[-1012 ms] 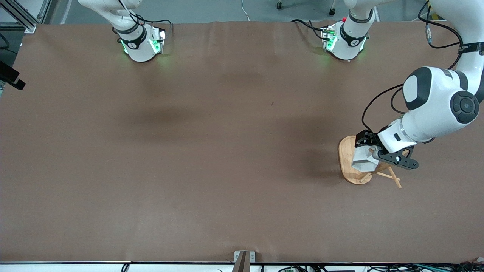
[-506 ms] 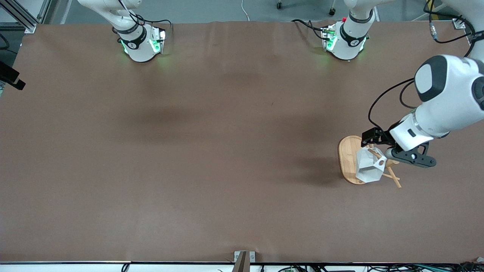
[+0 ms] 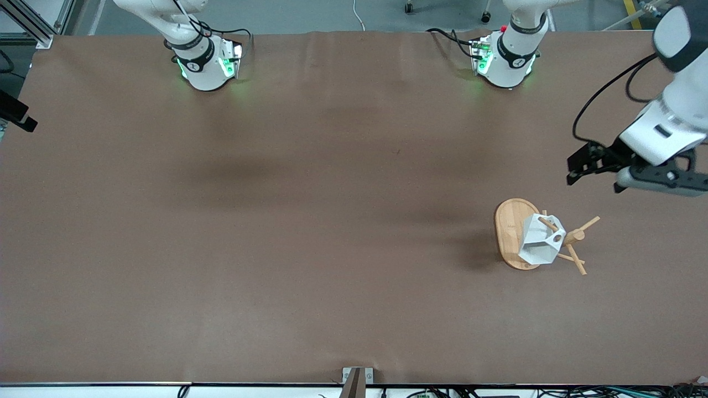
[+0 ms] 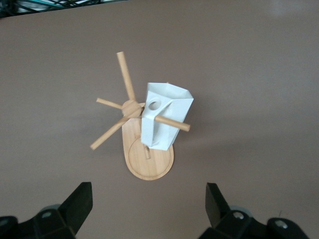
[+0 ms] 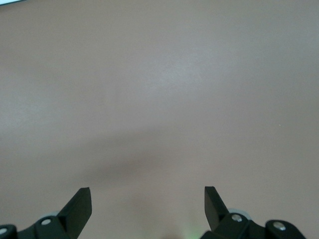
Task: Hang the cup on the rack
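Note:
The white faceted cup (image 3: 537,243) hangs by its handle hole on a peg of the bamboo rack (image 3: 508,226), tilted over the oval base. It stands toward the left arm's end of the table. In the left wrist view the peg (image 4: 174,123) passes through the handle of the cup (image 4: 162,127) above the rack's base (image 4: 149,163). My left gripper (image 3: 576,167) is open and empty, up in the air apart from the rack; the rack and the cup show beyond its fingers in its wrist view (image 4: 149,199). My right gripper (image 5: 148,199) is open and empty over bare table, at the left edge of the front view.
The two arm bases (image 3: 206,66) (image 3: 506,61) stand along the table edge farthest from the front camera. A small metal bracket (image 3: 357,378) sits at the nearest edge. The brown table cover (image 3: 310,221) spreads wide around the rack.
My left gripper let go of the cup, opened, and pulled up and away from the rack toward the left arm's end. The cup stays hanging on the peg.

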